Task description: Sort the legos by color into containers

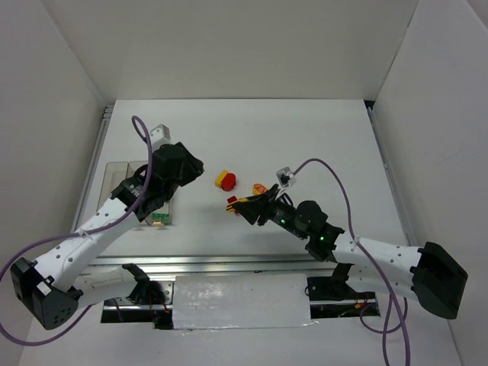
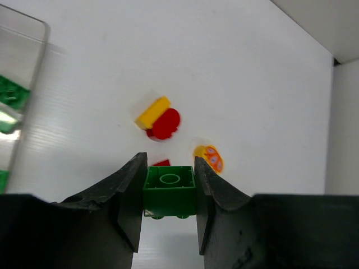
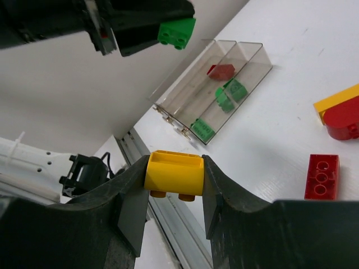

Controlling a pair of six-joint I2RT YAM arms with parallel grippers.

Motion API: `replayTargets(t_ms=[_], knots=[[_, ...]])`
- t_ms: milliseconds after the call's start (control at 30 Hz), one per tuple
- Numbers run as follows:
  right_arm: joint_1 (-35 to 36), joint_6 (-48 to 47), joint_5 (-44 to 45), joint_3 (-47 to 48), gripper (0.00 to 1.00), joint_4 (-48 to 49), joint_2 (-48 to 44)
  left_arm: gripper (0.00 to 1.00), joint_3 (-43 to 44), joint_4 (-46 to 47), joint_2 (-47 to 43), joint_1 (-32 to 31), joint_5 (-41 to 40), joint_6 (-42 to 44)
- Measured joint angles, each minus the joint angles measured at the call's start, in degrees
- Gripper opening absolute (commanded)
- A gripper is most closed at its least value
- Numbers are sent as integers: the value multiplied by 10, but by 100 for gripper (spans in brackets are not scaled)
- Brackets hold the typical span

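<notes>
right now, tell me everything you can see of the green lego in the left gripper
The green lego is a small, glossy, squarish plastic block with a round ring on one face and round bumps on the opposite side. The left gripper clamps it between its fingers by two opposite sides. It hangs in the air, clear of the table, touching nothing else.

A matte white worktop (image 1: 305, 130) spreads under the fingers (image 2: 129, 196). Plain white walls box it in: a back wall (image 1: 229, 46) beyond them, a left wall (image 1: 38, 114) and a right wall (image 1: 442, 91) flanking. A metal rail (image 1: 229, 264) runs along the worktop's near edge. Light is soft, even.
</notes>
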Motion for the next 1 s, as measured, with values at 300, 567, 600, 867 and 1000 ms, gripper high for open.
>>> replayTargets(t_ms=[300,567,600,867,1000], knots=[[0,-7,24,0,0,-101,-93,0,-87,-64,33,151,-98,3],[0,-7,18,-11,0,-179,-130,13,-112,-73,101,191,-99,-16],[0,-7,17,-11,0,-187,-135,16,-110,-73,109,192,-100,-18],[0,-11,17,-11,0,-217,-145,90,-114,-75,137,195,-110,-54],[0,-11,14,-11,0,-226,-144,100,-113,-84,144,196,-115,-64]])
